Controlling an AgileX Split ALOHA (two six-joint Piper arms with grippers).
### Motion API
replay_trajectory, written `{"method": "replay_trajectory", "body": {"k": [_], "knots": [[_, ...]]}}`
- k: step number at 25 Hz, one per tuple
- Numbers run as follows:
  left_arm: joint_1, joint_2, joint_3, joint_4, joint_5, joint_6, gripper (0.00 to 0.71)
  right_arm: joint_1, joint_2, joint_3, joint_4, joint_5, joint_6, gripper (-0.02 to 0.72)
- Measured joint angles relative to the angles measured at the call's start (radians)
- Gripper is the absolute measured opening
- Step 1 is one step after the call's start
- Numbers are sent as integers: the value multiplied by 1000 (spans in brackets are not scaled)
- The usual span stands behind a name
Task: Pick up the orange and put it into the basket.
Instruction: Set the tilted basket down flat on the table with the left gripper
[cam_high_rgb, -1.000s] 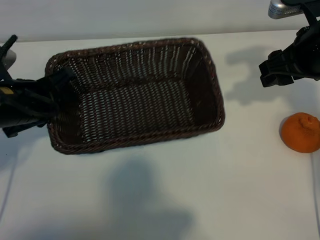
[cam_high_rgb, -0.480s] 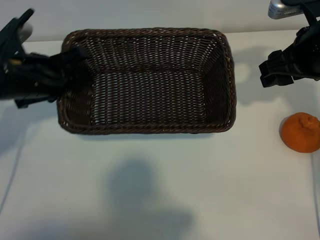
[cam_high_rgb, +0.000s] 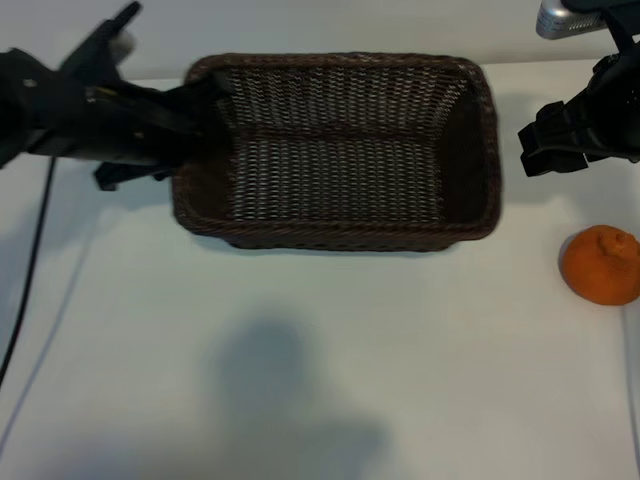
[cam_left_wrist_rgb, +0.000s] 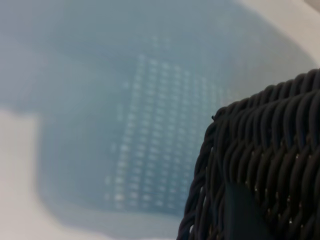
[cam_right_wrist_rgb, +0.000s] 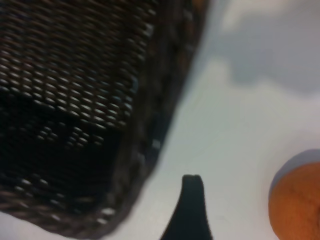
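The left arm reaches in from the counter's left edge, slanting downward toward the basket (cam_high_rgb: 340, 150). Its left gripper (cam_high_rgb: 205, 120) is at the basket's left short wall, with the fingers clenched on the braided rim there: in the exterior view one dark finger lies over the rim's top corner and the rest of the hand sits outside the wall. The left wrist view shows the woven rim (cam_left_wrist_rgb: 260, 160) very close up, filling one corner of the picture, with a dark finger (cam_left_wrist_rgb: 240, 210) pressed against the weave and the basket's dotted shadow on the counter (cam_left_wrist_rgb: 60, 210) beyond.

The right arm hangs over the counter's far right, tilted steeply downward. Its right gripper (cam_high_rgb: 560, 140) is apart from everything, fingers released and spread, nothing between them. It hovers just beside the basket's right short wall, which stands between these fingers and the basket's inside. In the right wrist view one dark fingertip (cam_right_wrist_rgb: 192, 200) points up from the edge of the picture, with the basket's corner (cam_right_wrist_rgb: 150, 140) on one side of it and the orange (cam_right_wrist_rgb: 297, 200) on the other.

The orange (cam_high_rgb: 600, 265) sits on the white counter (cam_high_rgb: 300, 380) near the right edge, below the right fingers in the exterior view and well apart from the basket. Open counter lies between fruit and fingers. A black cable (cam_high_rgb: 30, 270) runs down the counter under the left arm.
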Motion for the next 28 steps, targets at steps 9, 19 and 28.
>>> {"method": "replay_trajectory", "body": {"k": [9, 19, 28], "knots": [[-48, 159, -83, -167, -28, 130, 325, 0, 0, 0, 0, 1, 0, 595], [-48, 235, -85, -186, -77, 147, 325, 0, 0, 0, 0, 2, 0, 595], [-48, 246, -85, -190, -83, 145, 325, 0, 0, 0, 0, 2, 0, 595]]}}
